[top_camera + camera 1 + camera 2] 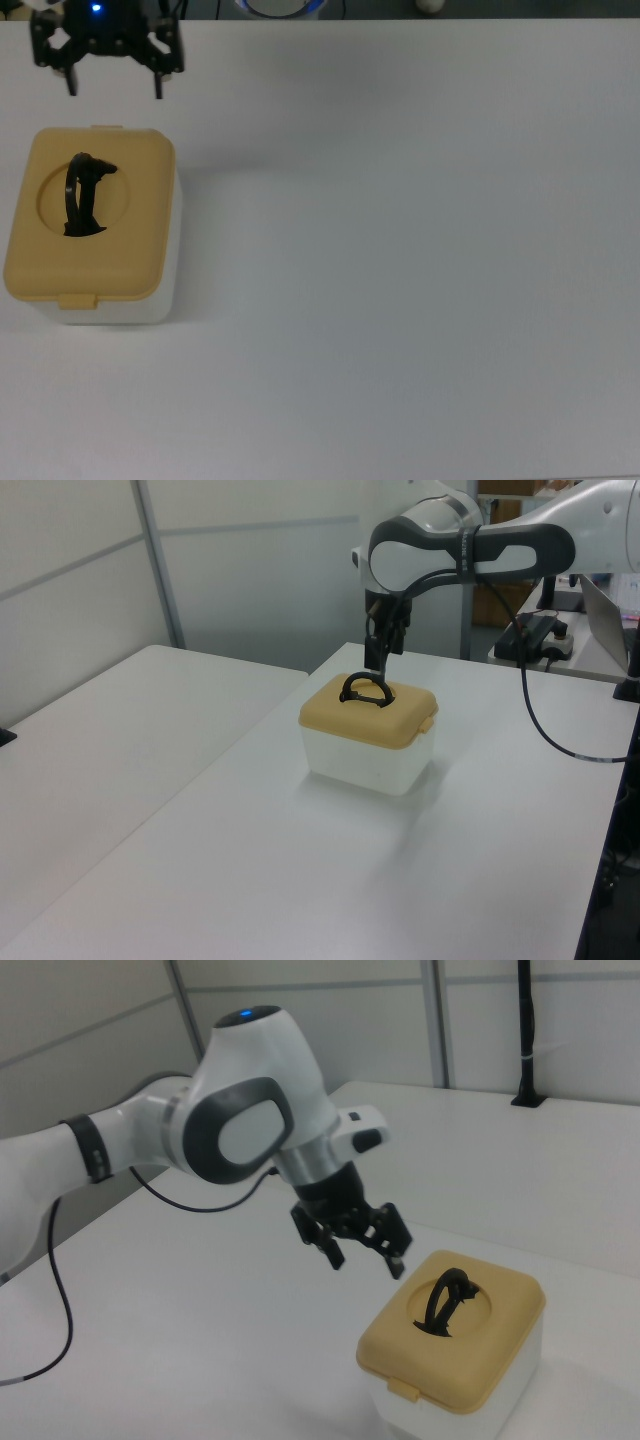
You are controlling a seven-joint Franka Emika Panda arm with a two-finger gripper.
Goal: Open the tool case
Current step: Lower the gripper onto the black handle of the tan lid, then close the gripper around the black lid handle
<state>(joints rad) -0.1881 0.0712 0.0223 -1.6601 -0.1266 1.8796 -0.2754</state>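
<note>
The hand point(111, 92) hangs empty, fingers spread, beside the closed tool case point(90, 228); descending off-centre could miss the upright handle point(84, 194), shoving the case across the worktop point(420, 280).

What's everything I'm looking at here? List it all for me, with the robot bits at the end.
tool case: one, white translucent box with a tan-yellow lid, shut, at the top view's left on the table.
handle: one, black, standing up in the lid's round recess.
latch tab: one, tan-yellow, on the lid's near edge in the top view.
table: one, white, under the case.
second table: one, white, at the left view's left.
cable: one, black, hanging at the left view's right.
robot arm: one, white and grey.
gripper: one, black, open, above the table just beyond the case's far edge, touching nothing.
</note>
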